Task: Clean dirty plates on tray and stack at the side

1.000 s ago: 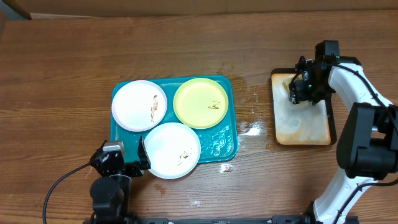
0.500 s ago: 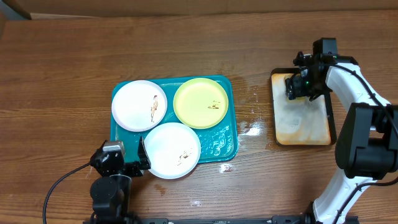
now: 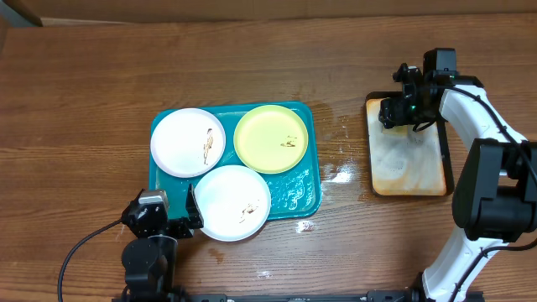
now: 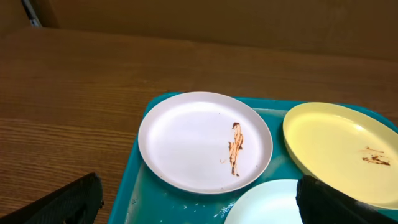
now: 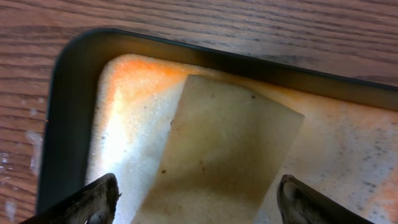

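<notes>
Right gripper [image 5: 202, 199] hangs with jaws apart over the tan sponge [image 5: 224, 149] in the foamy black-rimmed tray [image 5: 74, 93], holding nothing. I'd drop straight down, straddle the sponge's narrow side and pinch firmly. The three dirty plates [image 3: 228, 202] sit on the teal tray [image 3: 306, 189], close together. Left gripper [image 4: 202, 202] sits near them, fingers spread.

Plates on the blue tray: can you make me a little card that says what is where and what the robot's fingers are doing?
Tray: teal, wet, holds three plates.
Yellow plate: far right corner, brown smear.
White plates: one far left, one near, both smeared.
Small tray: to the right, stained, holds a tan sponge.
Left fingers: open, beside the near white plate.
Right fingers: open, above the sponge.
</notes>
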You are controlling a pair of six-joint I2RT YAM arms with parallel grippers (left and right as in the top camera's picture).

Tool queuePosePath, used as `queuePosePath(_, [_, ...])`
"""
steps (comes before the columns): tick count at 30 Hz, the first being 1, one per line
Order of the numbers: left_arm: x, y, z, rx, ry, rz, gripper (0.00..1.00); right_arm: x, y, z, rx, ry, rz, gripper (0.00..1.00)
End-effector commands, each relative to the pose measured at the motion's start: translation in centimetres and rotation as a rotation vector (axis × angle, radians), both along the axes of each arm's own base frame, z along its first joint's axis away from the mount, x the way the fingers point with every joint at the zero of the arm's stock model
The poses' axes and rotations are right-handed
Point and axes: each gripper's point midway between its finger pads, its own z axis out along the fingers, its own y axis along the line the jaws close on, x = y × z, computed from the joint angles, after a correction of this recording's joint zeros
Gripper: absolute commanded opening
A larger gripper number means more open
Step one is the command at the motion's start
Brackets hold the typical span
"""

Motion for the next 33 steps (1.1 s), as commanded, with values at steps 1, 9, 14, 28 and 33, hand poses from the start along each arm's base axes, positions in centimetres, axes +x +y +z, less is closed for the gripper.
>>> queuePosePath(1, [0.0, 0.1, 0.1, -0.007, -0.012, 0.004, 1.0, -0.1, 0.7, -0.2, 0.033, 0.003, -0.001, 0.79])
queuePosePath(9, [0.0, 0.1, 0.1, -0.007, -0.012, 0.003, 1.0, -0.5, 0.7, -1.4, 0.04, 0.036, -0.017, 0.8])
queuePosePath(14, [0.0, 0.1, 0.1, -0.007, -0.012, 0.003, 1.0, -1.0, 0.8, -2.7, 0.044, 0.078, -0.018, 0.71])
queuePosePath(28, [0.0, 0.1, 0.1, -0.007, -0.012, 0.003, 1.0, -0.8, 0.0, -2.5, 0.001, 0.077, -0.029, 0.94])
queuePosePath(33, [0.0, 0.1, 0.1, -0.007, -0.012, 0.004, 1.0, -0.1, -0.1, -1.2, -0.002, 0.068, -0.03, 0.79])
